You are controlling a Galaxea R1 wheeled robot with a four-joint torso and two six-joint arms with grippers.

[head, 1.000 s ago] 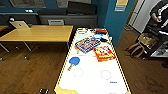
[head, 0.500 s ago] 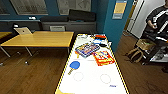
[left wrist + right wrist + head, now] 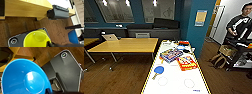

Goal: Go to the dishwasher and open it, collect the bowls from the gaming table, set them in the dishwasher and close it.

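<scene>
The gaming table (image 3: 174,83), white-topped with a yellow edge, stretches away straight ahead of me. In the right wrist view a bright blue bowl (image 3: 22,78) hangs over the wooden floor and my dark base, with my right gripper (image 3: 48,91) shut on its rim. A yellow-green bowl (image 3: 37,38) shows the same way in the left wrist view, its rim held by my left gripper (image 3: 50,44). A small blue round thing (image 3: 181,47) lies near the table's far end; I cannot tell what it is. The dishwasher is out of view.
Two board game boxes (image 3: 171,55) (image 3: 187,62) and a blue paddle (image 3: 158,70) lie on the gaming table. A yellow-topped table (image 3: 126,45) with a laptop (image 3: 110,37) stands to the left. A person (image 3: 241,22) stands at the right behind a cart and a bag (image 3: 227,50).
The whole head picture has shifted: the gaming table and the yellow table sit lower in it now, so the camera has moved. The things on the table lie as before.
</scene>
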